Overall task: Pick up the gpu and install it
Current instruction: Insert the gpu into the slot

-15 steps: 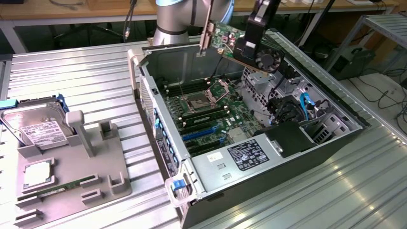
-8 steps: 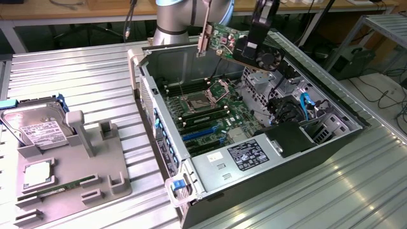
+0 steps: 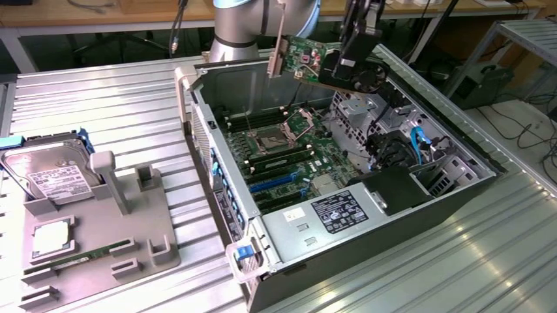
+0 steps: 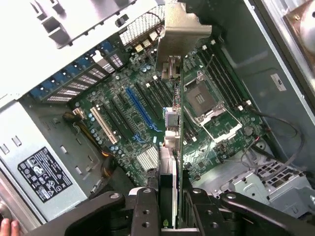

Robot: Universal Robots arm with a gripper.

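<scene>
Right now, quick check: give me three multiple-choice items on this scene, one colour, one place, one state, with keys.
1. What colour is the tray holding the hard drive?
A) grey B) red C) green
2. Where is the gpu?
A) in the tray B) in the air above the open computer case C) plugged in inside the case
3. What state is the pincer in?
A) open, empty B) shut on the hard drive C) shut on the gpu

Key:
1 A, the moulded tray is plain grey.
2 B, the gpu hangs clear above the case.
3 C, it clamps the gpu's edge in the wrist view.
</scene>
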